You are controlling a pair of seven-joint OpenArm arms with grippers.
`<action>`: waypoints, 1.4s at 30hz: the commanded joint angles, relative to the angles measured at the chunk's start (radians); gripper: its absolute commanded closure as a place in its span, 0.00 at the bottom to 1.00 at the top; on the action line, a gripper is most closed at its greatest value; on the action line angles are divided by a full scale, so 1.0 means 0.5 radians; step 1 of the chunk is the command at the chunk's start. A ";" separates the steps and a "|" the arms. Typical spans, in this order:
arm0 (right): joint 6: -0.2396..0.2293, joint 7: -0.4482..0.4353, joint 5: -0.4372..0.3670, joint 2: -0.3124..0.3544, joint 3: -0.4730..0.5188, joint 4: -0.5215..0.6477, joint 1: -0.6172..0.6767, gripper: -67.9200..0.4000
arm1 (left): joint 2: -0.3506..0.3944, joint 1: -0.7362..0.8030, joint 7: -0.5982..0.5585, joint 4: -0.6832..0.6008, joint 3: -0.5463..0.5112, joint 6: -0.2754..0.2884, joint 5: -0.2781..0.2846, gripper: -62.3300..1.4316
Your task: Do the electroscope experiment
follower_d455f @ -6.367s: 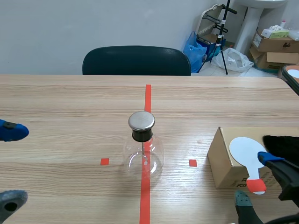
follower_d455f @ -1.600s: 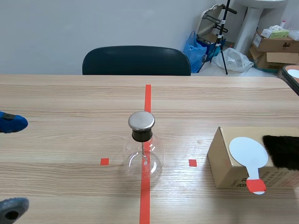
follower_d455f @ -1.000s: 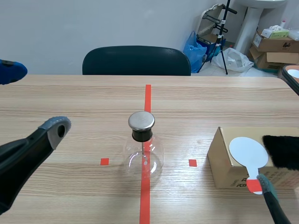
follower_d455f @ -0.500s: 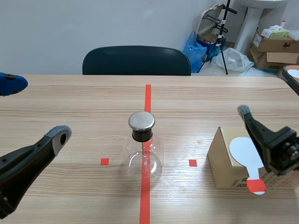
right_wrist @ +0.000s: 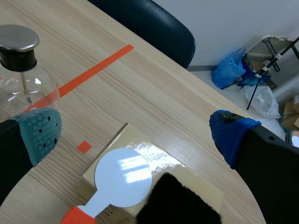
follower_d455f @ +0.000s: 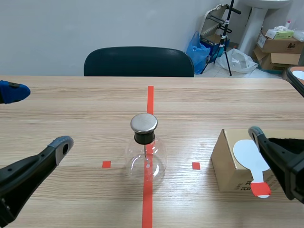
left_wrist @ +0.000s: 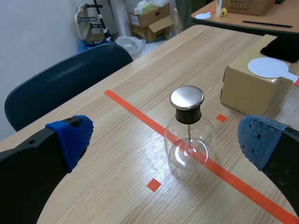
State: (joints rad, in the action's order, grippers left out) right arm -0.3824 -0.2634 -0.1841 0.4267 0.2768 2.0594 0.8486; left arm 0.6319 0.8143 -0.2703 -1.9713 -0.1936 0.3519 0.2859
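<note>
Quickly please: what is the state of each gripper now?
Left gripper: open, holding nothing.
Right gripper: open, holding nothing.

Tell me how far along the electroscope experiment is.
Done: nothing visible. The white paddle and black fur lie on the cardboard box; the electroscope flask stands untouched. In hand: nothing; left gripper and right gripper are open, the right near the box. Left: likely grasp the paddle, rub it on fur, bring it to the flask.

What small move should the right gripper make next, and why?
Probably lower the right gripper toward the red handle of the white paddle: the gripper is open above the box, and the paddle lies there ungrasped beside the black fur.
</note>
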 commanded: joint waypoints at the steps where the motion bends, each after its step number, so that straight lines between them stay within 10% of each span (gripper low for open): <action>1: 0.003 -0.049 -0.024 0.022 -0.015 0.025 -0.002 0.00 | -0.010 -0.005 -0.035 -0.010 0.008 0.003 0.017 0.00; 42: -0.001 -0.076 -0.023 0.022 -0.015 0.025 -0.002 0.00 | -0.010 -0.005 -0.033 -0.010 0.008 0.003 -0.041 0.00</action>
State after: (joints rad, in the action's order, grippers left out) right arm -0.3828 -0.2867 -0.1841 0.4267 0.2726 2.0594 0.8486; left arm 0.6319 0.8143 -0.2726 -1.9713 -0.1936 0.3519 0.2584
